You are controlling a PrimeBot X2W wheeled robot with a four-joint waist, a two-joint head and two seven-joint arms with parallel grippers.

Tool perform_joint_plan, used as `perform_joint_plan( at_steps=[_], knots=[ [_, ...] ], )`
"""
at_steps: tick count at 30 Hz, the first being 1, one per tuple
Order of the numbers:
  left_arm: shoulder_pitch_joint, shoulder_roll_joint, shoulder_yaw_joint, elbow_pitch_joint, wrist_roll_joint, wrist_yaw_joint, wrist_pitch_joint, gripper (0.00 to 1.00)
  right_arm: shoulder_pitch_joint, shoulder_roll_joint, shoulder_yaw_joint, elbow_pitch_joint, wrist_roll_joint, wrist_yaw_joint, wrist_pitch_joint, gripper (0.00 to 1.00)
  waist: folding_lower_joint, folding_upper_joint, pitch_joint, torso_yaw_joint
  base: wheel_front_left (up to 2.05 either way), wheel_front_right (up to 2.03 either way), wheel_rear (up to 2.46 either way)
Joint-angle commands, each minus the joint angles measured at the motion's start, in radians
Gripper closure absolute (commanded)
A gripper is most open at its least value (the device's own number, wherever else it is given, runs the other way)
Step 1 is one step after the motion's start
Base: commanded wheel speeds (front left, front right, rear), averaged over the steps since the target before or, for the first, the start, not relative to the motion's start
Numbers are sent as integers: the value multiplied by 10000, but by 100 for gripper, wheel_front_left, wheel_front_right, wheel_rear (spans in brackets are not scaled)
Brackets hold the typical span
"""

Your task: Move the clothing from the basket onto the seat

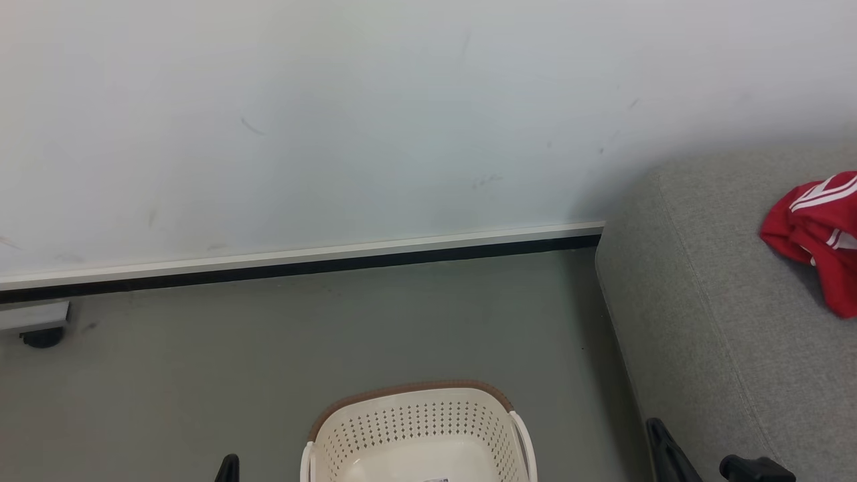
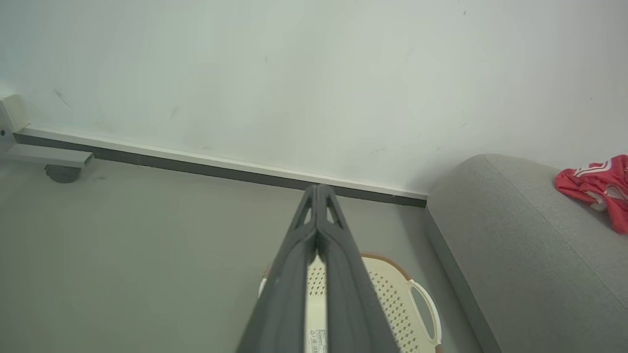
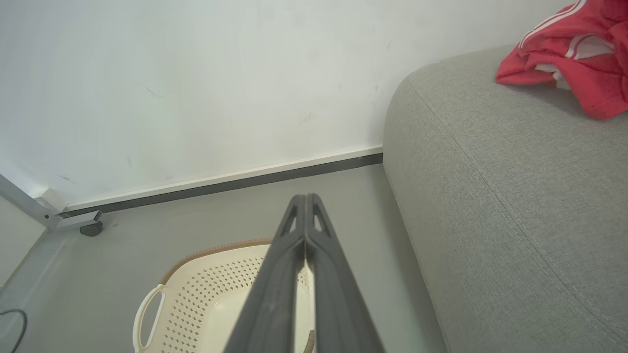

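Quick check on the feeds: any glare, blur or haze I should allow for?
Head view: soft even light, no glare, sharp; the clothing throws a faint shadow on the seat. Left wrist view: hazy, washed-out colours, and the left gripper looks soft up close. Right wrist view: no glare, crisp seat weave; the right gripper blurs near the lens and hides part of the basket.

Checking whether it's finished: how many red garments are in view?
1 bundle: red white-striped clothing crumpled on the grey woven sofa seat, possibly several pieces. The cream perforated basket shows none inside, though its floor is partly out of view.
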Motion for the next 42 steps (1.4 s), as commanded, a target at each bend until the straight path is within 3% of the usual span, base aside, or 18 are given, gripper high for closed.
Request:
perform_joint_plan(
  at_steps=[1, 24, 42],
  knots=[
    [-62, 4, 71, -45, -476, -34, 118, 100, -3, -28, -46, -89, 576, 2, -9, 100, 0, 0, 0, -3, 0, 0, 0],
    [-739, -129, 498, 554, -4080, -412, 1081, 100, -525, -429, -407, 386, 5125, 2, 25, 100, 0, 0, -13, -38, 0, 0, 0],
    [-1168, -222, 777, 940, -6310, -661, 1692, 100, -808, -709, -578, 632, 7968, 3, -13, 100, 0, 0, -23, -64, 0, 0, 0]
  ],
)
